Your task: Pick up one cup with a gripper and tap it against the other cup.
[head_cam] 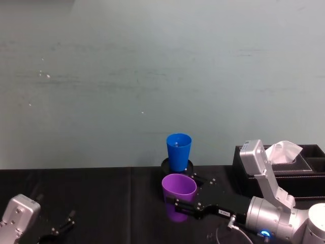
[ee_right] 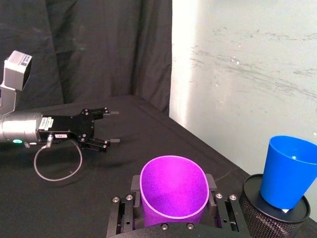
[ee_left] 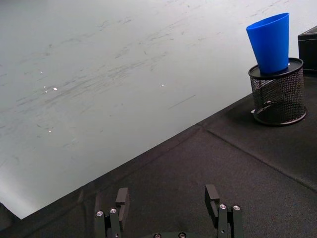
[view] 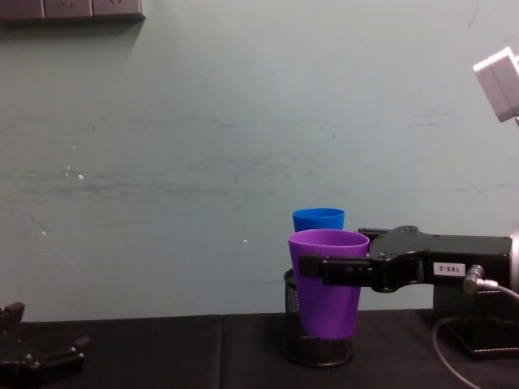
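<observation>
Holding purple cup (view: 328, 284) before blue cup (view: 318, 219)
Our right gripper (view: 323, 266) fingers clamp it near the counter (head_cam: 101, 198)'s back edge; we nudge forward gently, lest the pen holder (ee_left: 277, 99) tips; left gripper (ee_left: 168, 198) front-left, fingers open.

Mesh pen holder (ee_left: 277, 99), tissue box (head_cam: 310, 175), black cloth (head_cam: 91, 203)

1. Head view: high, looking down and forward over the worktop (head_cam: 91, 203) to the far wall (head_cam: 152, 76).
2. Chest view: low, level across the worktop, side-on.
3. Left wrist view: behind the left claw (ee_left: 168, 196), facing far right.
4. Right wrist view: close above the purple cup (ee_right: 173, 193), facing left.
5. All four share the blue cup (head_cam: 179, 151).
</observation>
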